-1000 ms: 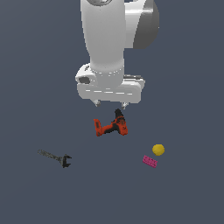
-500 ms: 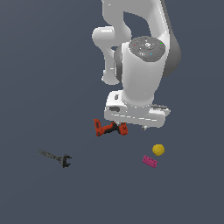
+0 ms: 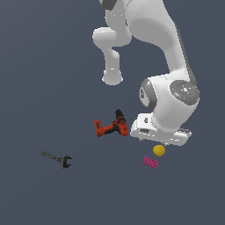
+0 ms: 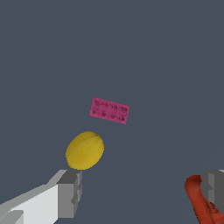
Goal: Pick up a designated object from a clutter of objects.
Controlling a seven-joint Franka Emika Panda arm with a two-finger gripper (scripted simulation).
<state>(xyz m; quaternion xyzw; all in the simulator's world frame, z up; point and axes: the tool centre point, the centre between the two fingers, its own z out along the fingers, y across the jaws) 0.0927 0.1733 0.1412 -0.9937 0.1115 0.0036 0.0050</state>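
Observation:
The designated object, a small yellow ball (image 3: 159, 150), lies on the dark floor just under my white hand (image 3: 161, 134) in the exterior view. In the wrist view the ball (image 4: 85, 150) sits just past one grey fingertip (image 4: 70, 191), not between the two. My gripper (image 4: 142, 190) is open with only bare floor between its fingers. The rest of the clutter of objects is a pink studded brick (image 4: 109, 110) a little beyond the ball, a red-orange drill (image 3: 112, 126) and a dark wrench (image 3: 55, 158).
Part of the drill's red body (image 4: 200, 204) shows beside the other fingertip (image 4: 214, 186) in the wrist view. The pink brick (image 3: 150, 162) lies close to the ball. The wrench lies far off toward the exterior view's left.
The arm has swung from above the drill toward the exterior view's right and come down, so the hand now hangs just over the yellow ball. None of the objects moved.

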